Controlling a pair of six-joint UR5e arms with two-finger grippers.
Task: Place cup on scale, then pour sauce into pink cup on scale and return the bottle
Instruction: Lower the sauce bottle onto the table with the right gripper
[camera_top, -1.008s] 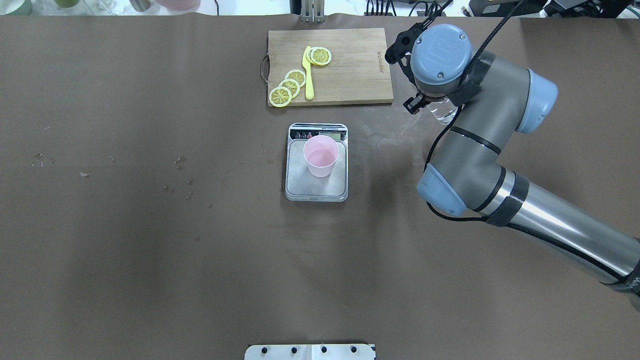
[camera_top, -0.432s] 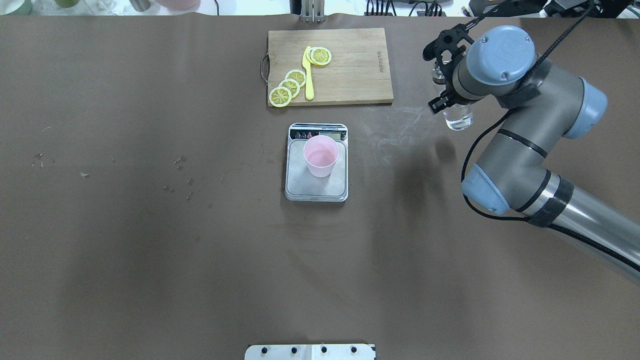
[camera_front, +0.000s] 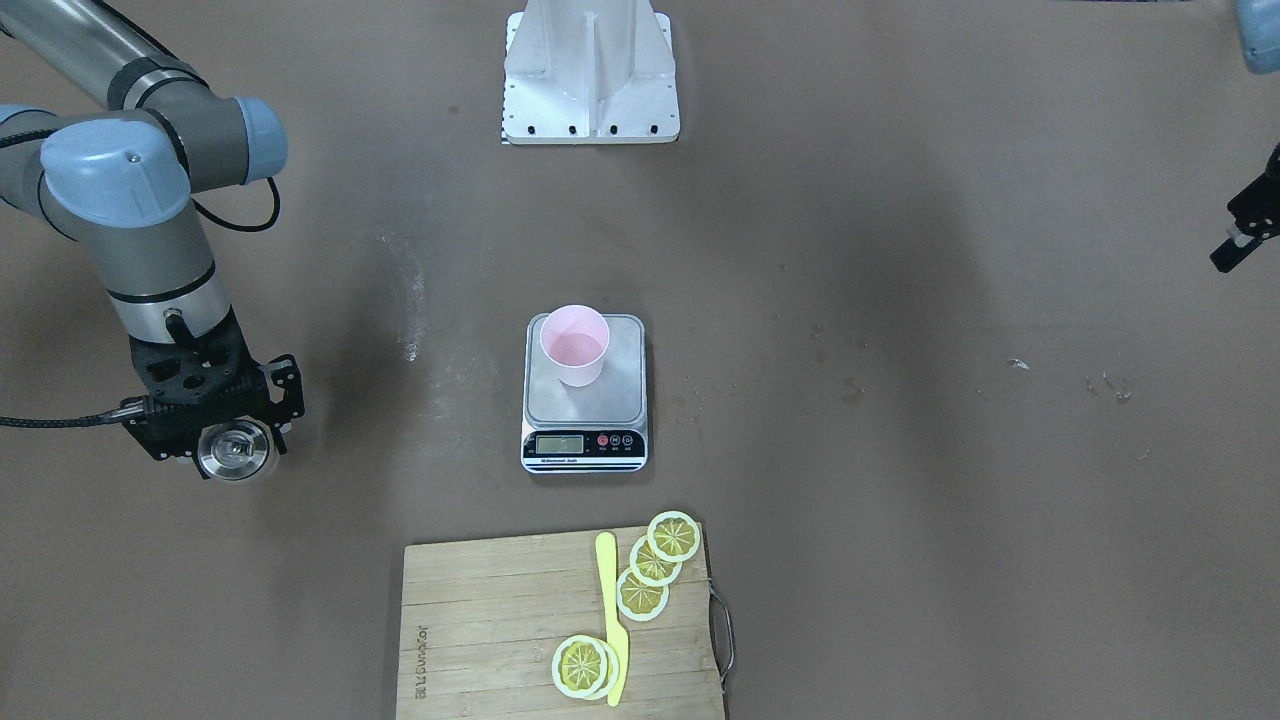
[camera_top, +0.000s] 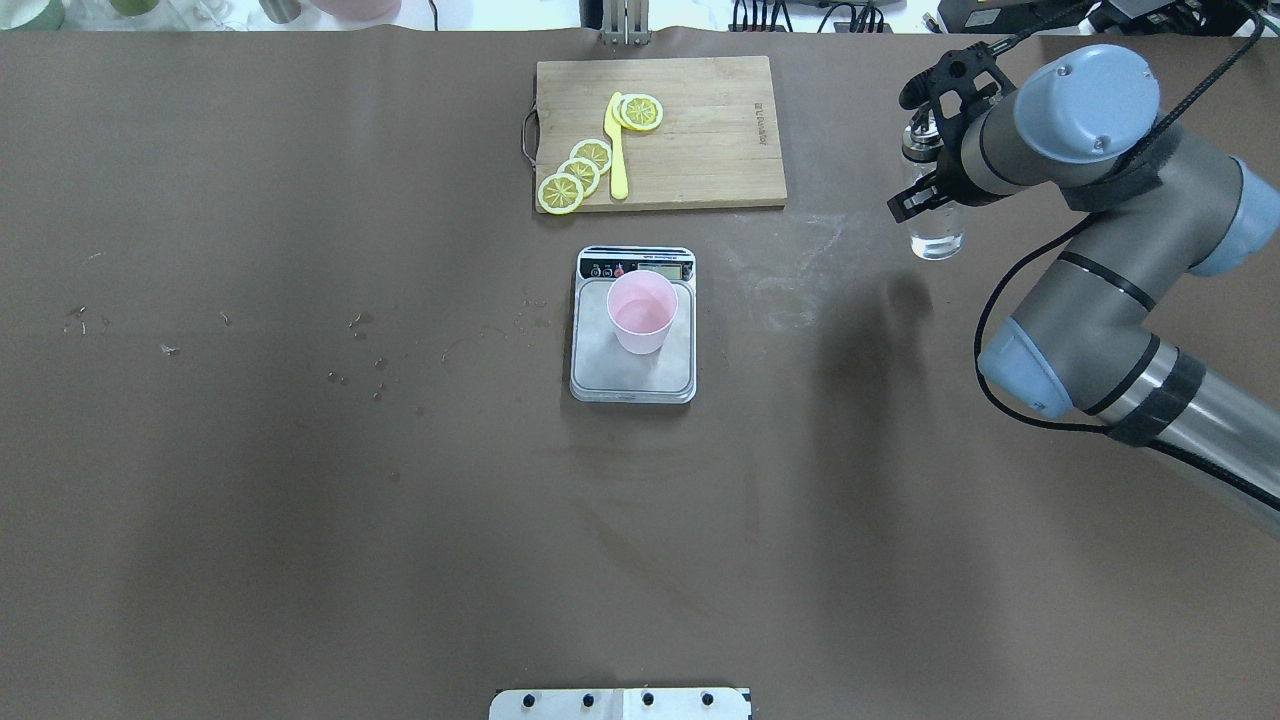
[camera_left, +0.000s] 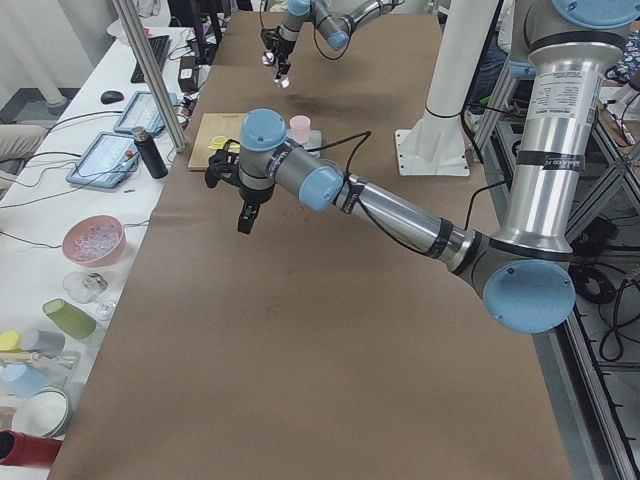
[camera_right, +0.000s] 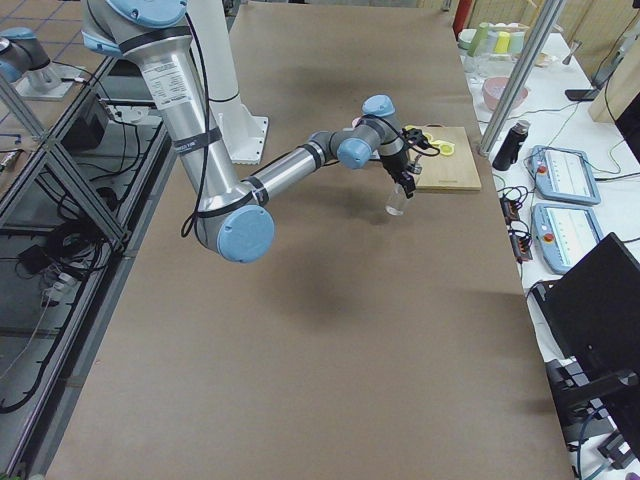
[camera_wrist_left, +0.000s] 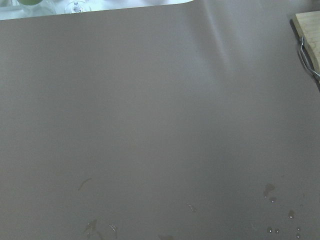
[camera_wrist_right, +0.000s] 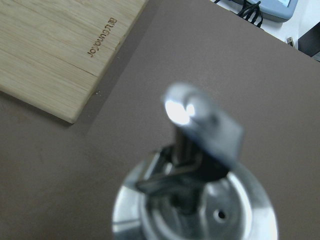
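right gripper: you find the right gripper (camera_top: 928, 150) at the far right of the overhead view, its two black fingers pinching the small clear glass cylindrical bottle (camera_top: 936, 232) from either side.
bottle: held upright with its shiny silver pour-spout cap (camera_wrist_right: 200, 120) on top. it sits past the right end of the board and well apart from the scale. its shadow falls apart from its base, so it appears to be clear of the table.
sauce: the glass looks clear and colourless throughout, and you cannot tell the liquid's level.
cup: the small pale pink tapered cup (camera_top: 642, 308) stands upright on the scale's platform, toward the display end. you cannot tell whether it holds liquid.
scale: the small rectangular kitchen scale with a silver steel platform (camera_top: 600, 368) lies mid-table, near the board but not touching it, with its black display strip facing away from the robot.
left gripper: you see the left gripper (camera_left: 245, 218) on the near arm in the left side view, hovering over bare table well apart from the scale. you cannot tell whether its jaws are spread or pressed together.
board: the rectangular bamboo cutting board (camera_top: 710, 150) carries yellow lemon slices (camera_top: 580, 172) and a yellow plastic knife (camera_top: 617, 150).
table: the brown-covered table (camera_top: 300, 500) shows a few small droplets (camera_wrist_left: 270, 190) in the left wrist view.
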